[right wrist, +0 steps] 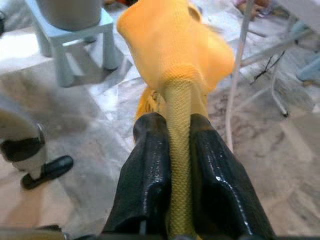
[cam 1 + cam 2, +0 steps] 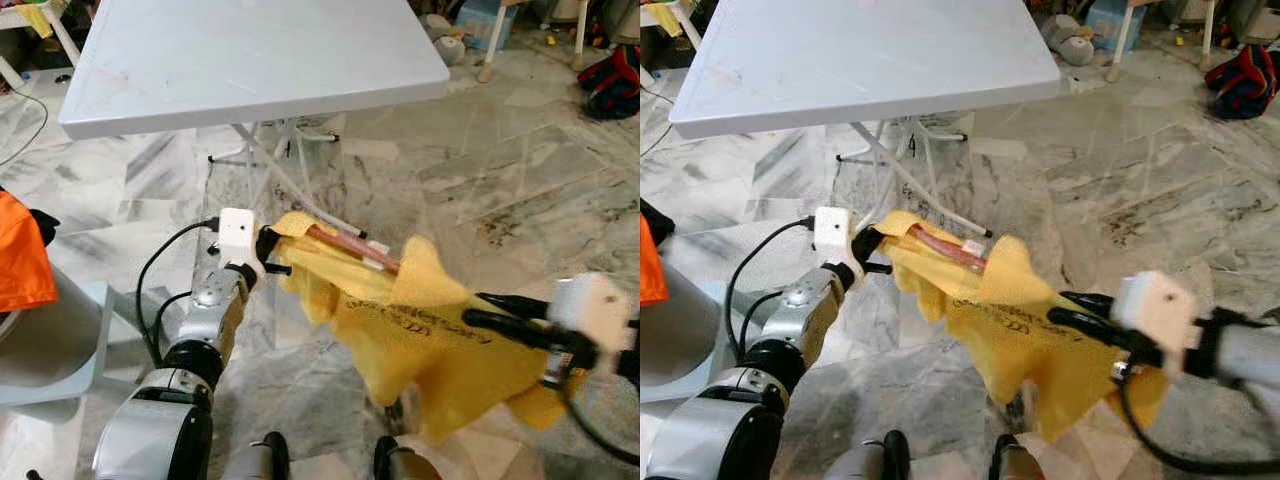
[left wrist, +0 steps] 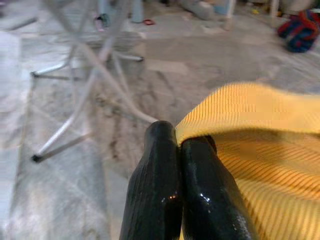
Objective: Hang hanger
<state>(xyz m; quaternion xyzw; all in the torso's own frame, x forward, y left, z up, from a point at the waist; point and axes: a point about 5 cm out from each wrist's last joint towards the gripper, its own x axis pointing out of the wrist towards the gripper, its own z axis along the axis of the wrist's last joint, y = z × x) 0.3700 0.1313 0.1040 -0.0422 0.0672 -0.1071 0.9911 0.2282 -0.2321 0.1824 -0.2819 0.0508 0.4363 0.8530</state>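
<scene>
A yellow garment (image 2: 420, 340) hangs in the air between my two grippers, below the table's front edge. A reddish-brown hanger bar (image 2: 345, 247) lies along its upper fold, partly wrapped by the cloth. My left gripper (image 2: 278, 255) is shut on the garment's left corner; in the left wrist view its fingers (image 3: 155, 190) press together with yellow cloth (image 3: 250, 130) pinched at their tips. On the garment's right side my right gripper (image 2: 475, 308) is partly open, and a strip of cloth (image 1: 178, 150) runs between its fingers (image 1: 147, 170). The hanger's hook is hidden.
A white folding table (image 2: 250, 60) stands just ahead, its metal legs (image 2: 290, 170) behind the garment. At the left are an orange cloth (image 2: 20, 260) and a pale blue stool (image 2: 70, 350). A red and blue bag (image 2: 612, 85) lies far right on the marble floor.
</scene>
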